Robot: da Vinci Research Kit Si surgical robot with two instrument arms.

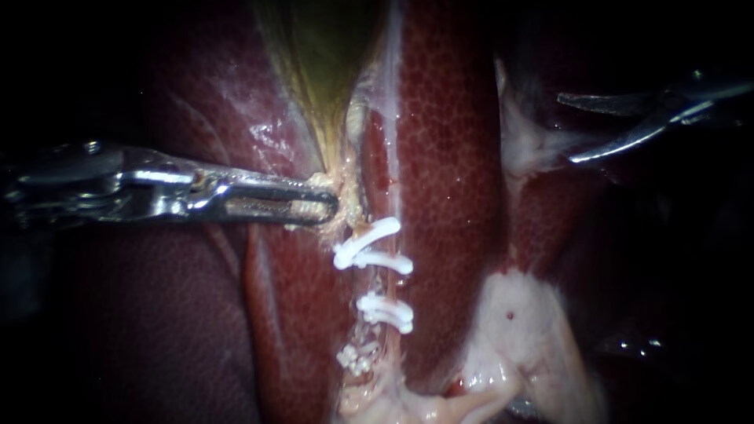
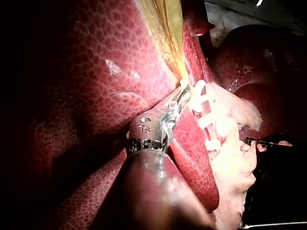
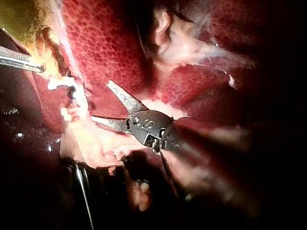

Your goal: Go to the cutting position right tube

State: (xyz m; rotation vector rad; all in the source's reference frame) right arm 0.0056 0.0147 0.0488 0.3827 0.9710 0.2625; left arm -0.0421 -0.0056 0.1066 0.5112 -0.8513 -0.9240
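Observation:
Four white clips (image 1: 369, 250) (image 1: 385, 310) (image 1: 355, 358) sit across a pale tube (image 1: 378, 281) that runs down from the yellow-green gallbladder (image 1: 318, 55). I cannot tell whether this is the right tube. My left instrument (image 1: 318, 206) is shut on the tissue at the gallbladder's narrow end, just above the top clip; the left wrist view shows the same hold (image 2: 184, 96). My right instrument (image 1: 567, 129) hangs far to the right of the clips, well apart from the tube, its curved blades open. In the right wrist view those blades (image 3: 101, 99) point toward the clips (image 3: 62, 84).
Dark red liver (image 1: 448, 157) lies on both sides of the tube. Pale fatty tissue (image 1: 518, 330) spreads at the lower right, and a whitish strand (image 1: 522, 145) runs below my right instrument's blades.

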